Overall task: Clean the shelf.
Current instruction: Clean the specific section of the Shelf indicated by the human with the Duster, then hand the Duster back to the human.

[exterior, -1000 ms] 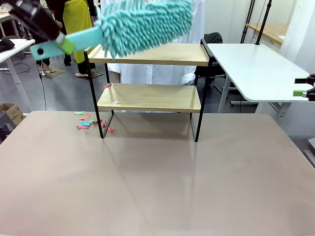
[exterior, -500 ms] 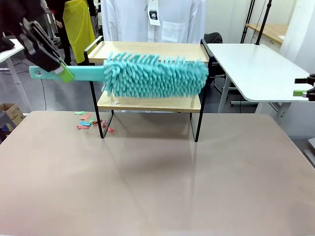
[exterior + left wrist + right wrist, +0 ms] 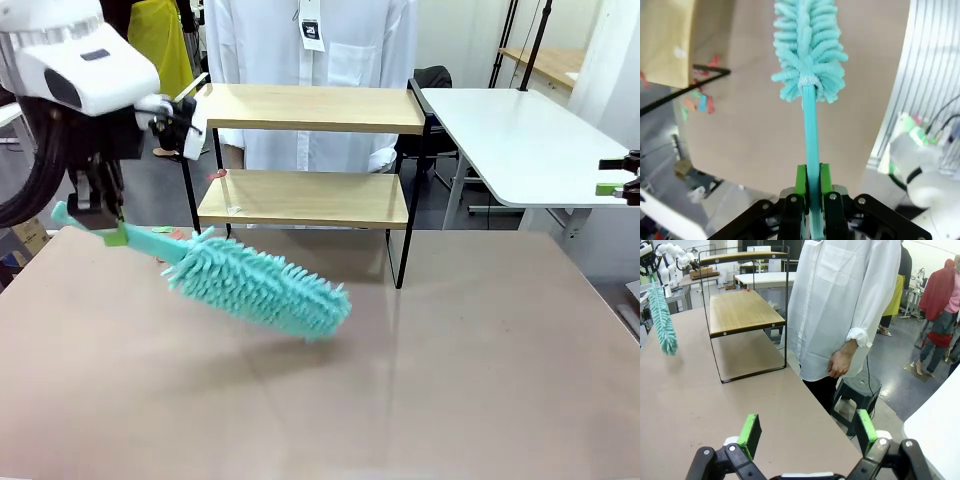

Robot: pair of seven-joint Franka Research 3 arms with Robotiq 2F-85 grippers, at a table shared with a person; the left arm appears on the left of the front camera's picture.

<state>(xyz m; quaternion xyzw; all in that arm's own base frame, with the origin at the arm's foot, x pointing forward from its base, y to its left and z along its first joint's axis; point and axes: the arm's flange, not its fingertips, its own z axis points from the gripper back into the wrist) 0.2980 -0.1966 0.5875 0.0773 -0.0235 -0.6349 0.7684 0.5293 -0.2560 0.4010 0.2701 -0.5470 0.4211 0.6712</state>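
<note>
Wooden shelf (image 3: 305, 196) | long axis left-right | boards level

A fluffy turquoise microfibre duster with a matching teal plastic handle (image 3: 255, 285) sits pinched between bright green pads (image 3: 801, 181) on the black left gripper (image 3: 811, 192). The 2-tier shelf (image 3: 305, 197) has pale wooden boards in a thin black frame. The tabletop (image 3: 320, 380) is dull beige. The person's shirt (image 3: 845, 295) is plain white.
</note>
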